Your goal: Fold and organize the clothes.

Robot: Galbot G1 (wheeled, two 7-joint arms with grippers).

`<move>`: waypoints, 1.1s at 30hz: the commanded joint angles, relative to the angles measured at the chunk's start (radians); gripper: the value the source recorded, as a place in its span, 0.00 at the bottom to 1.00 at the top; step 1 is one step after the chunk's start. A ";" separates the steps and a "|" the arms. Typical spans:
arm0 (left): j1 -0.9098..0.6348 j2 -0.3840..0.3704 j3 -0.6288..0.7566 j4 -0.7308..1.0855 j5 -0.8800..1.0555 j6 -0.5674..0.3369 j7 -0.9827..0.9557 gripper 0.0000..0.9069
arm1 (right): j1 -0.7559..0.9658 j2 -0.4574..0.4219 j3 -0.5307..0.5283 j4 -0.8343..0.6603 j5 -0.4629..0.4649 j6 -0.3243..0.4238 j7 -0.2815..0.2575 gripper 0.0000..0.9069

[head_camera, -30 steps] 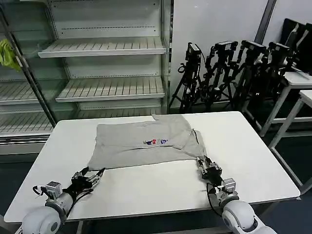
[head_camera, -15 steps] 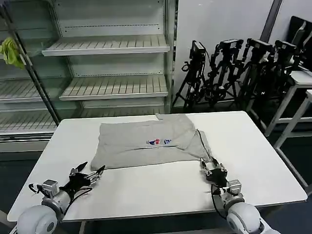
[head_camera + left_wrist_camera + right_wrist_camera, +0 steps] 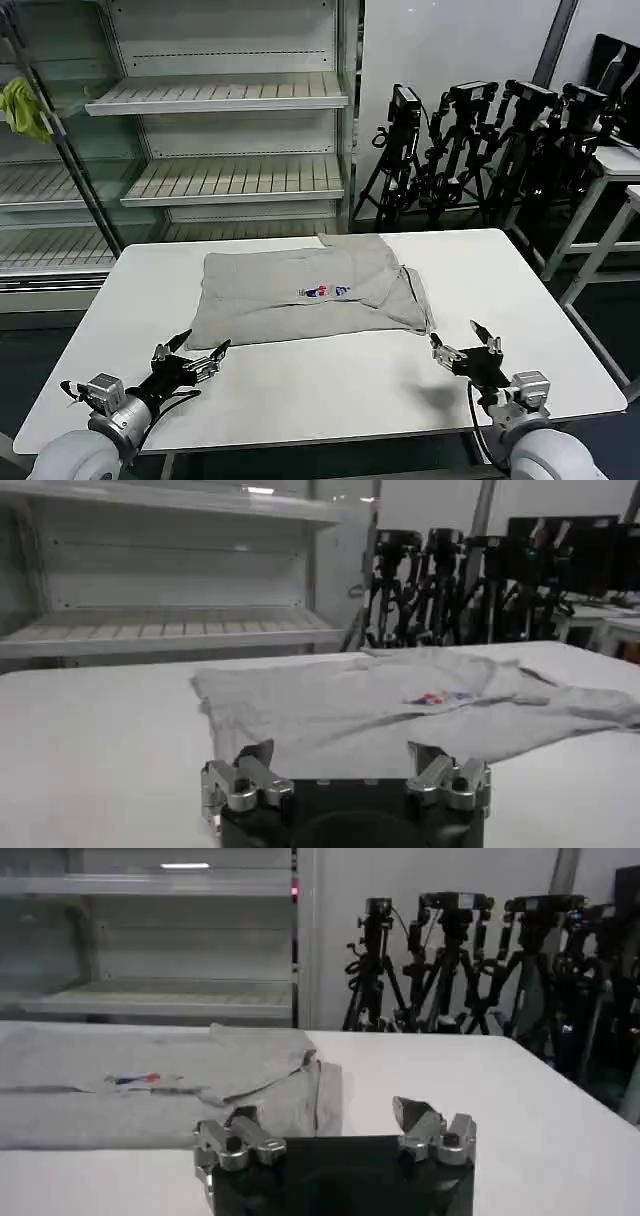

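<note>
A light grey cotton T-shirt [image 3: 305, 295] lies partly folded on the far half of the smooth white table [image 3: 330, 385], a soft, slightly rumpled rectangle with one sleeve and side panel turned in over its right portion. A small red-and-blue chest print [image 3: 325, 292] faces up near the middle, and the folded flap on the right makes a raised, creased ridge that tapers toward the near right corner of the cloth. The left gripper [image 3: 190, 361] hovers low over the bare tabletop just short of the shirt's near left corner, its slim metal fingers spread apart and holding nothing. The right gripper [image 3: 466, 348] sits just beyond the shirt's near right corner, clear of the fabric, its fingers also wide apart and empty. From the left wrist the shirt [image 3: 420, 705] spreads flat ahead of the splayed fingers [image 3: 245, 775]; from the right wrist the folded edge [image 3: 290, 1088] lies ahead of that gripper's fingers [image 3: 425, 1128].
</note>
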 commanded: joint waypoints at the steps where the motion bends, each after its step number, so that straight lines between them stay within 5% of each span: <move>1: 0.015 0.000 -0.005 -0.041 -0.010 0.007 -0.006 1.00 | -0.091 -0.027 0.080 0.101 0.067 -0.035 0.045 1.00; 7: 0.012 0.011 -0.015 -0.039 -0.081 0.066 -0.040 1.00 | 0.000 -0.075 0.088 0.099 0.228 -0.239 0.141 1.00; 16: -0.053 0.072 -0.045 -0.030 -0.309 0.254 -0.098 1.00 | 0.067 -0.114 0.087 -0.001 0.319 -0.246 0.146 1.00; 24: -0.094 0.124 -0.032 0.023 -0.364 0.255 -0.109 1.00 | 0.167 -0.177 -0.042 -0.074 0.321 -0.247 0.166 1.00; 33: -0.107 0.184 -0.010 0.082 -0.359 0.254 -0.088 1.00 | 0.418 -0.294 -0.270 -0.174 0.316 -0.245 0.069 1.00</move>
